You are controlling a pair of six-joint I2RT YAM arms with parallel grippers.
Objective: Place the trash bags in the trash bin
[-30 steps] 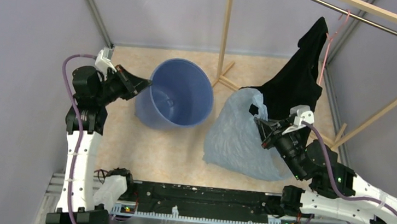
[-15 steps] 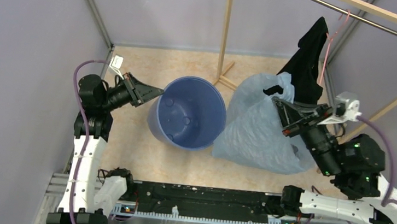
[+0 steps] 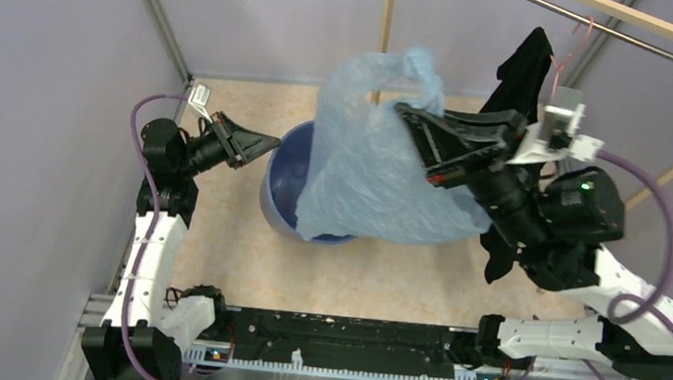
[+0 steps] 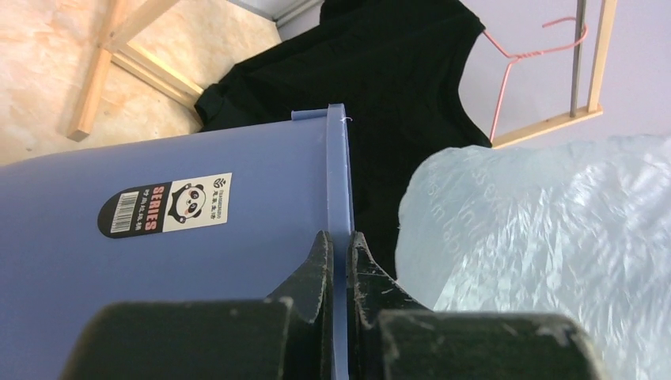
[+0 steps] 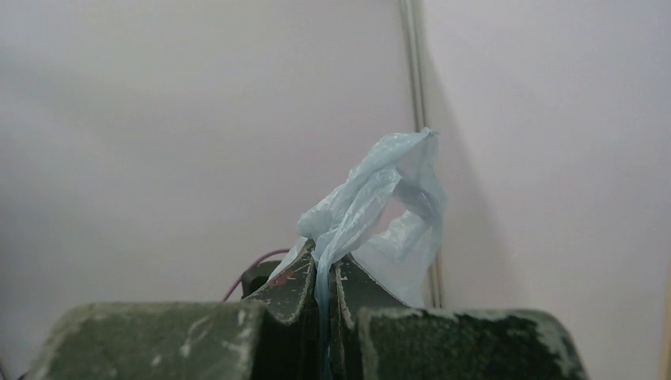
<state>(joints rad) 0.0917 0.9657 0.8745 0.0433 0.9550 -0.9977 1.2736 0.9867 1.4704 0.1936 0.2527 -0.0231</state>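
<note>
The trash bag [image 3: 372, 170], thin translucent light-blue plastic, hangs in the air over the mouth of the trash bin [image 3: 282, 185] and covers most of it. My right gripper [image 3: 403, 113] is shut on the bag's upper part near a handle loop; in the right wrist view the plastic [image 5: 388, 202] stands up from between the shut fingers of the gripper [image 5: 324, 265]. The round blue bin stands on the floor, tipped a little. My left gripper [image 3: 272, 143] is shut on its left rim. In the left wrist view the rim [image 4: 339, 182] runs between the fingers of the gripper [image 4: 339, 241], with the bag [image 4: 546, 237] to the right.
A black garment [image 3: 521, 73] hangs on a pink hanger [image 3: 572, 50] from a metal rail [image 3: 609, 28] at the back right, just behind my right arm. A wooden post [image 3: 388, 9] rises behind the bin. Grey walls close in the left, back and right.
My right arm has lifted the bag off the floor and carried it left, from beside the bin to over its mouth. My left gripper has pulled the bin a little to the right.
</note>
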